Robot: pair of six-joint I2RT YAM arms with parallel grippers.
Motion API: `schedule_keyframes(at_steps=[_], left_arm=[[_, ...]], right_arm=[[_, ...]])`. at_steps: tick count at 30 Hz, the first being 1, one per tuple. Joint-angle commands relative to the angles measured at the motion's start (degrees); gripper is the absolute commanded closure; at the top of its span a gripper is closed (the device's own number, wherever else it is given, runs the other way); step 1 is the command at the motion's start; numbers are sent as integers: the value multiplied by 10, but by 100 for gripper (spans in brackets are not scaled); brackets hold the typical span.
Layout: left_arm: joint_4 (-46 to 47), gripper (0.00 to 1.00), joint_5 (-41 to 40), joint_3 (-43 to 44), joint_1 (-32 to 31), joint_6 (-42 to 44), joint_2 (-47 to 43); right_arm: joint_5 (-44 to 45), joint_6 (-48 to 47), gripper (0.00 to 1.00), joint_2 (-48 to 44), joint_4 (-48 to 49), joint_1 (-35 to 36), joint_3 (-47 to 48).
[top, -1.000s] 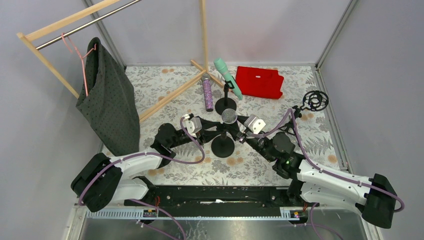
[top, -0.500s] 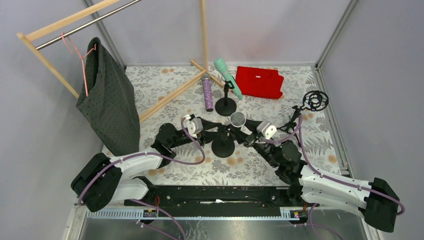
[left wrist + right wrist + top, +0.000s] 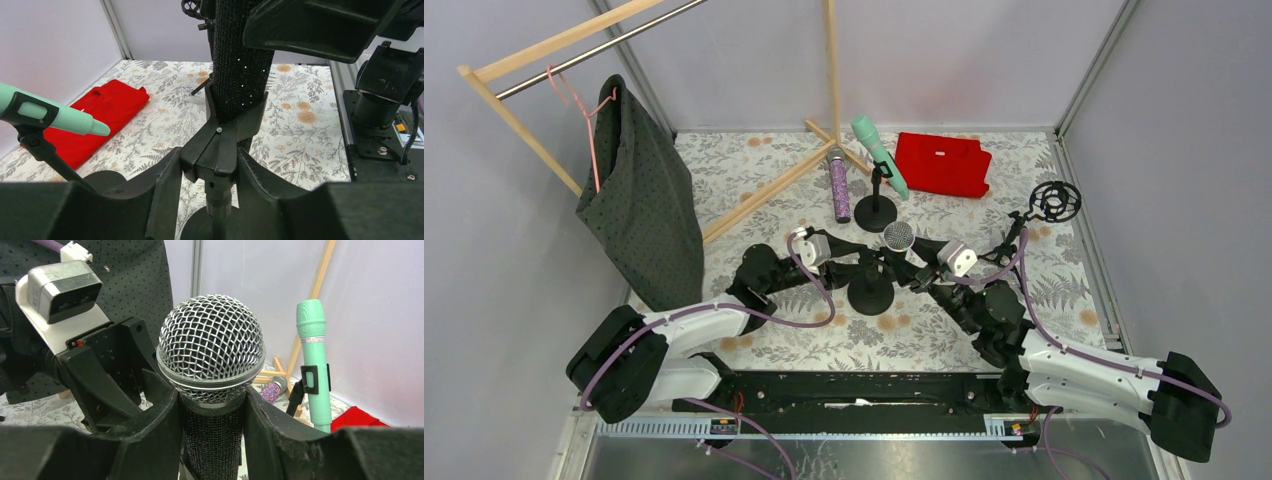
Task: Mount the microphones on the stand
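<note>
Grey walls close the desk (image 3: pixel 1084 270) at the top, left and right of the overhead view. The freest cover lies at the right of the frame and along the lower edge in front of the arms. A clothes rack (image 3: pixel 754 195) with a dark garment (image 3: pixel 644 200) crowds the upper left.

In the middle stands the stand (image 3: pixel 870 293), with both arms meeting over it. The right gripper (image 3: pixel 212 410) has its jaws pinching the black microphone (image 3: pixel 898 237), whose mesh head shows just above and right of the base. Close behind it, a second stand (image 3: pixel 876 212) carries the mint-green microphone (image 3: pixel 879 155). The purple microphone (image 3: pixel 839 190) lies flat on the desk just left of that base, beside a wooden leg of the rack. A red cloth (image 3: pixel 944 163) sits at the upper right, and a round holder (image 3: pixel 1055 200) stands near the right edge.

Only the left wrist view shows the clip (image 3: pixel 217 150), with the black body sitting between its prongs. There the left gripper (image 3: pixel 210 160) has its jaws flanking the clip's neck very closely. I cannot tell whether they press it.

Only the right wrist view shows the fingers (image 3: pixel 265 435) clamped on the body right under the mesh head.
</note>
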Motion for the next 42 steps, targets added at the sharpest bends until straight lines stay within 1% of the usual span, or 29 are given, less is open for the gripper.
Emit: schedule_keyframes(at_steps=[1,4,8,12,16,18,21,24,28,30,35,36,42], left_arm=[[-34,53,-19,18,2,7,15],[-35,51,-16,18,2,6,15],[-36,44,-6,18,3,6,18],[-28,43,-2,18,2,1,18],[7,42,7,8,2,-7,12],[33,39,19,-4,2,-8,4],[79,38,26,-23,2,-22,-9],[82,38,19,-28,2,-20,-17],[66,48,24,-23,2,-17,-11],[73,55,35,-24,3,-17,-2],[84,95,57,-14,2,-23,19],[82,100,60,-12,3,-23,21],[79,100,83,-7,3,-18,25]], right_arm=[[-69,39,100,9,-22,15,18],[-69,34,100,5,-30,15,18],[-70,27,100,-1,-48,15,25],[-73,19,100,-1,-63,15,34],[-72,8,100,3,-72,15,39],[-70,5,100,5,-78,15,44],[-70,1,100,6,-84,15,47],[-71,0,100,6,-86,15,48],[-71,0,100,5,-86,15,48],[-71,0,100,7,-86,15,50],[-76,-5,100,26,-80,15,61],[-81,-7,100,32,-80,15,65],[-106,-10,100,67,-71,15,87]])
